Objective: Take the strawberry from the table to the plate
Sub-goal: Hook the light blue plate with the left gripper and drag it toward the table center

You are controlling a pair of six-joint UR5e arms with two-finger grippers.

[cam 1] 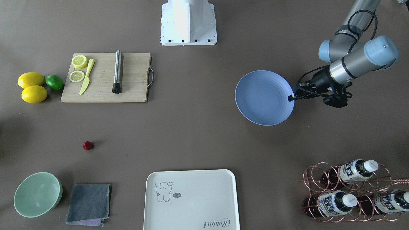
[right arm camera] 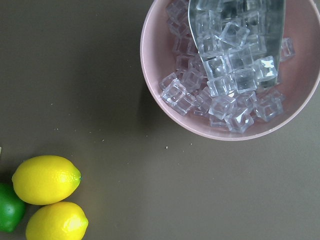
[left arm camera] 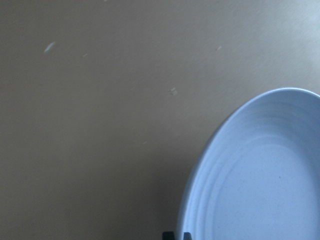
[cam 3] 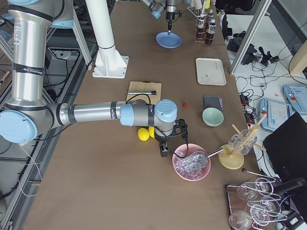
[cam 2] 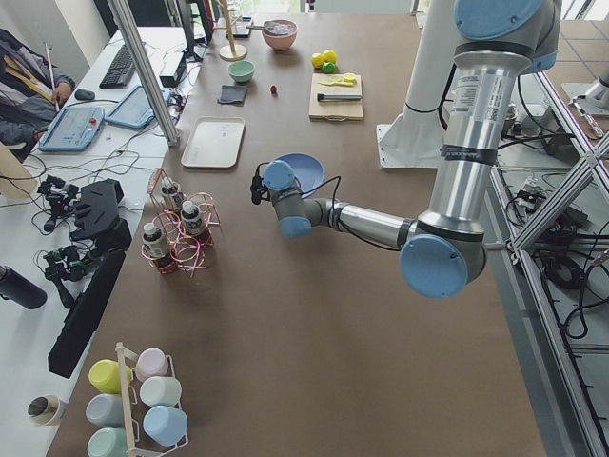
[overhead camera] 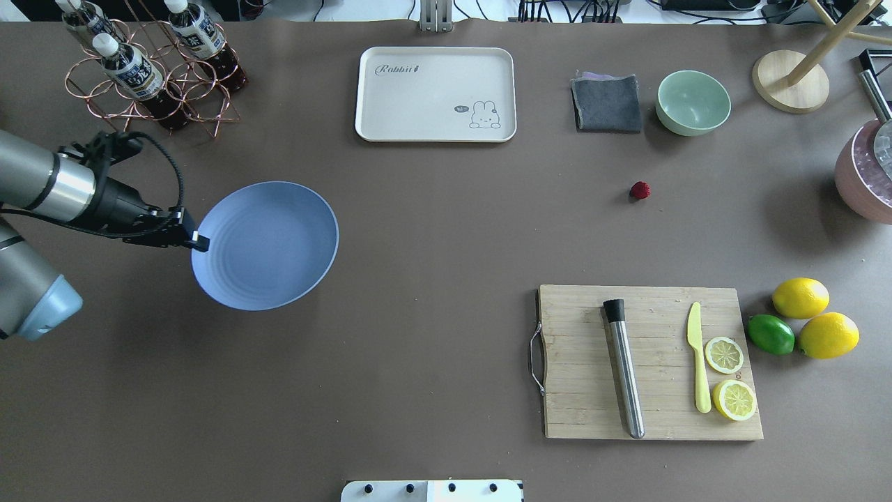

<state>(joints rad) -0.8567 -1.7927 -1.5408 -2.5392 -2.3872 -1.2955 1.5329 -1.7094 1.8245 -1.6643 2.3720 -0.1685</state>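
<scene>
The strawberry [cam 1: 88, 145] [overhead camera: 640, 190] is a small dark-red berry lying alone on the brown table [overhead camera: 432, 223], between the cutting board and the green bowl. Far across the table is the periwinkle-blue plate [cam 1: 263, 97] [overhead camera: 265, 245]. My left gripper [cam 1: 291, 96] [overhead camera: 197, 242] is shut on its outer rim. The left wrist view shows the plate [left arm camera: 260, 185] with the fingertips pinched at its edge. My right gripper [cam 3: 164, 152] hangs near the pink ice bowl, seen only from the side, so I cannot tell whether it is open.
A wooden cutting board [overhead camera: 651, 362] carries a steel muddler, a yellow knife and lemon slices, with two lemons [overhead camera: 815, 317] and a lime beside it. A mint bowl [overhead camera: 693, 102], grey cloth [overhead camera: 606, 103], white rabbit tray [overhead camera: 435, 94], bottle rack [overhead camera: 150, 66] and pink ice bowl [right arm camera: 230, 70] line the table's edges.
</scene>
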